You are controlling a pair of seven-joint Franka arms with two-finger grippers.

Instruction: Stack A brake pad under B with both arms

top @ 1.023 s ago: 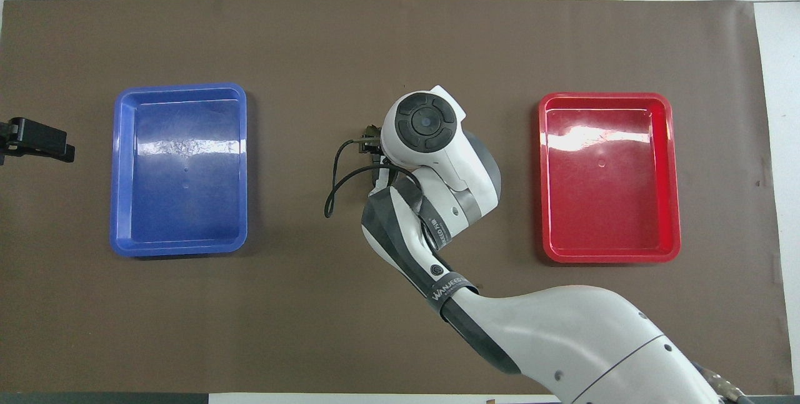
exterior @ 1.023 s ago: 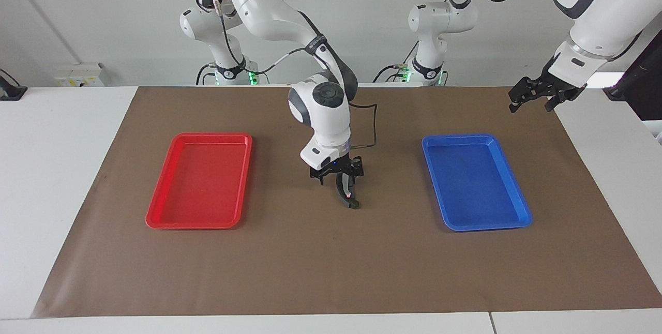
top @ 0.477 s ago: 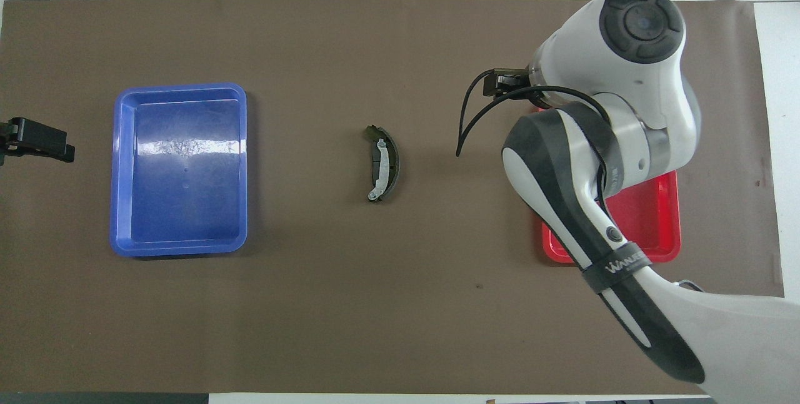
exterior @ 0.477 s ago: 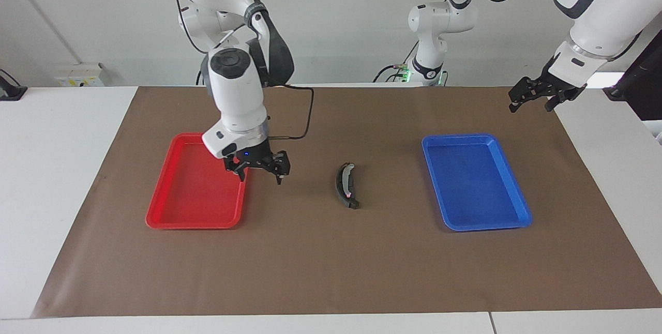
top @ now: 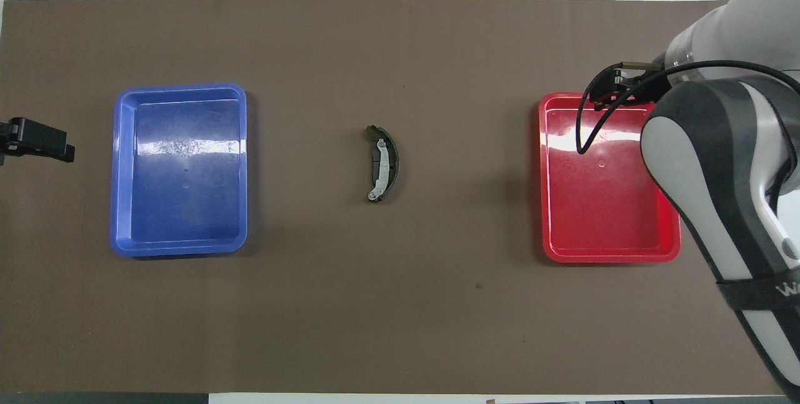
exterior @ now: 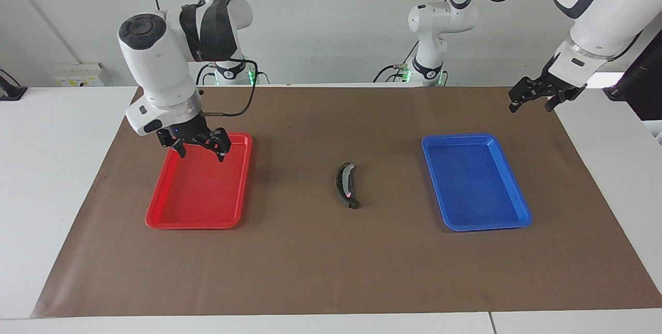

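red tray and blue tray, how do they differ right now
The red tray lies toward the right arm's end of the mat; the blue tray lies toward the left arm's end. The right gripper hangs open over the red tray; nothing hangs over the blue one, the left gripper waiting off beside it. Both are empty, shallow rectangles.

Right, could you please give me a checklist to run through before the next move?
1. B lies on the mat between the trays, with nothing gripping it: ok.
2. A brake pad sits squarely under B: cannot tell.
3. Right gripper is open and empty over the red tray: ok.
4. Left gripper is open, waiting over the mat's edge, not over the blue tray: ok.
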